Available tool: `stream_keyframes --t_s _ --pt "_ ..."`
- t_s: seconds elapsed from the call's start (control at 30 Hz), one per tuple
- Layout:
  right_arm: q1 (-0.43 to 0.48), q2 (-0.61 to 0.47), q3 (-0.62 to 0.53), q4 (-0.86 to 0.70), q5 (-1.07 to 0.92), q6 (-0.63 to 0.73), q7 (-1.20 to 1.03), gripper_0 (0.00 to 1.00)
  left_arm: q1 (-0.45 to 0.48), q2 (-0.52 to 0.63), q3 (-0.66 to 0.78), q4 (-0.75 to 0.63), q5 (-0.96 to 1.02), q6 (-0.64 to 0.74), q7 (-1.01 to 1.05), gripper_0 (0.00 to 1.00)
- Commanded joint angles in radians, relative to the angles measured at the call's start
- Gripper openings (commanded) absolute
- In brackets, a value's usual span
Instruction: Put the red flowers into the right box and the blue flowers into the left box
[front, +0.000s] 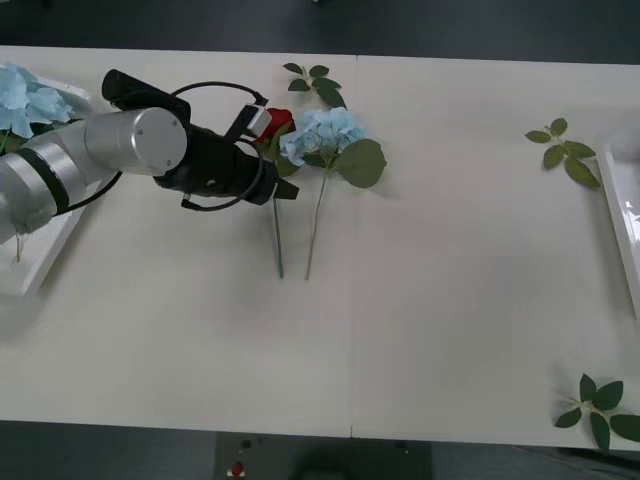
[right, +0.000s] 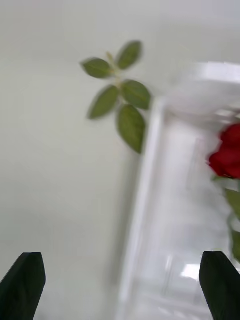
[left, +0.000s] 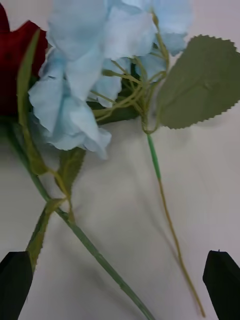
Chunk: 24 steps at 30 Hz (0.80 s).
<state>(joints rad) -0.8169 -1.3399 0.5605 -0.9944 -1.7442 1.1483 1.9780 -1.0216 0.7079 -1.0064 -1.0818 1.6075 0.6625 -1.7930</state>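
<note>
While its black fingers stand wide, the left gripper (left: 120, 285) hovers over two flowers.
Fluffy pale-blue hydrangea (front: 322, 132) beside deep-red rose (front: 272, 124); right gripper (right: 122, 285) wide above white plastic box (right: 165, 225).

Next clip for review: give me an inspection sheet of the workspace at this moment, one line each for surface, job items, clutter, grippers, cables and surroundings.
Surface: pale table, seam down the middle.
Job's things: red flower and blue flower lie side by side mid-table, heads touching, stems toward the robot. More blue flowers sit in the left box. Another red flower lies in the right box.
Clutter: three loose leaf sprigs.
Grippers: left gripper open, above the two stems; right gripper open, over the right box's rim.
Cables: black cable looped on the left arm.
Surroundings: dark floor beyond the table.
</note>
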Motion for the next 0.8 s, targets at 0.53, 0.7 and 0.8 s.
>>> stream_keyframes --t_s 0.53,0.7,0.8 --pt "0.13 -0.001 -0.004 -0.378 -0.566 -0.213 0.027 0.91 -0.069 -0.036 -0.014 0.166 -0.049 -0.075 0.077 1.0" --pt "0.206 0.054 -0.004 -0.444 -0.578 -0.283 0.035 0.92 -0.077 -0.073 -0.041 0.195 -0.05 -0.109 0.093 1.0" --pt "0.228 0.084 -0.004 -0.446 -0.578 -0.285 0.048 0.92 -0.095 -0.105 -0.041 0.235 -0.057 -0.109 0.095 1.0"
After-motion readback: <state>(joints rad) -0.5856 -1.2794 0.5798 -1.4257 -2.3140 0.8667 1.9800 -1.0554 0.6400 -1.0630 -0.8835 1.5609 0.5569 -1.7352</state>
